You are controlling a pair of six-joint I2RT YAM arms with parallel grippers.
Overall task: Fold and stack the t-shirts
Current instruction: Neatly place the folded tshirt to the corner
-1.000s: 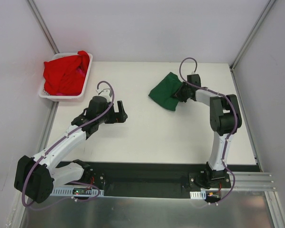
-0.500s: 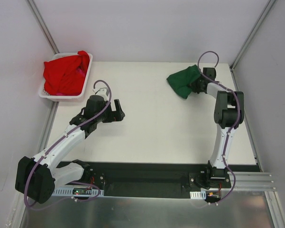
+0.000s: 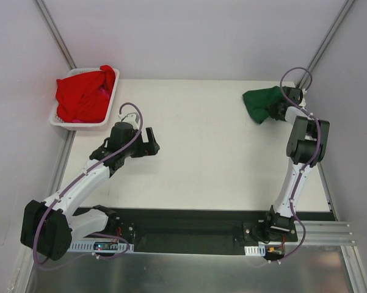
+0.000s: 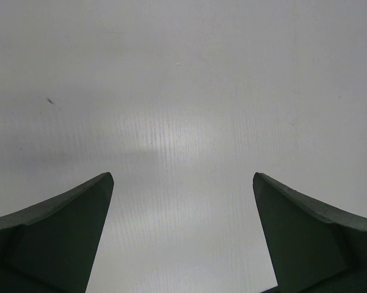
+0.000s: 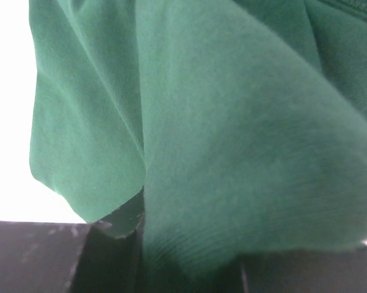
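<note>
Right gripper [image 3: 277, 110] clenched on a bunched fold of the dark green t-shirt [image 3: 261, 104], at the far right corner of the table [image 3: 220, 159]. Left gripper [image 3: 152, 141] spread wide, holding nothing, over bare table. Red t-shirts [image 3: 84, 94] heaped in the white basket [image 3: 79, 124]. Risks: only 1 pinch point, so cloth may slide out; released here, it could drape over the edge; folds may fall loose.
</note>
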